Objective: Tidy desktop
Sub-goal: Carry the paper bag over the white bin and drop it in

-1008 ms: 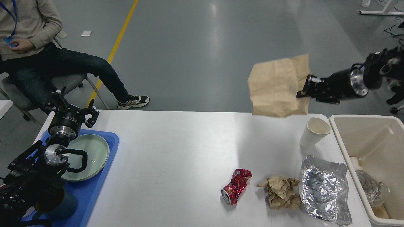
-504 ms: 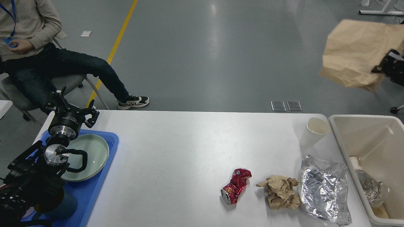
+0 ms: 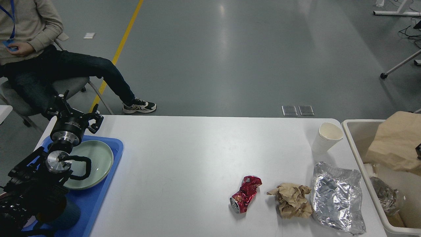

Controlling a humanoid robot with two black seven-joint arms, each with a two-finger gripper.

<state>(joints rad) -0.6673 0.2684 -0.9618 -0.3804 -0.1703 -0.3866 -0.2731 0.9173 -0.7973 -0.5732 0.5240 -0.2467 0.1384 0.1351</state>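
Litter — crushed red can, crumpled brown paper, foil sheet — sits right on our wide white desktop: light, soft, pinch raised folds; left gripper spread empty, right gripper's state we cannot tell.

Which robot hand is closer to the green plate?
The left. Its gripper hangs just past the green plate's far rim, over the blue tray. The right gripper barely shows, far across by the bin.

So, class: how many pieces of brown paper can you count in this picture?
2. A crumpled brown paper ball lies on the desktop between the crushed red can and the foil sheet. A flat brown paper bag sits over the cream bin. More may be hidden inside.
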